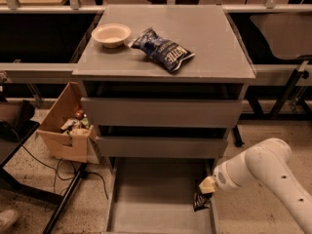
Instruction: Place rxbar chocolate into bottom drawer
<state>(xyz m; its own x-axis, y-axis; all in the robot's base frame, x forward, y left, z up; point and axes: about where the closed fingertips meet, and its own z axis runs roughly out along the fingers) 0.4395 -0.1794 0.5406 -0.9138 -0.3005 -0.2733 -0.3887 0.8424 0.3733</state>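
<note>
The black rxbar chocolate (pixel 201 201) hung upright, pinched in the gripper (pixel 207 185), over the open grey bottom drawer (pixel 151 199), at its 3 o'clock wall.

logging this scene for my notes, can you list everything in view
cabinet: one, grey, centre of view
bowl: one, cream, cabinet top, left of the chip bag
chip bag: one, dark blue, cabinet top
closed drawers: two, grey, above the open one
bottom drawer: one, grey, open, lowest
rxbar chocolate: one, black, hanging from the gripper by the drawer's right wall
cardboard box: one, brown, floor left of the cabinet, odds and ends inside
arm: one, white, lower right
gripper: one, pale, shut on the bar over the drawer's right side
</note>
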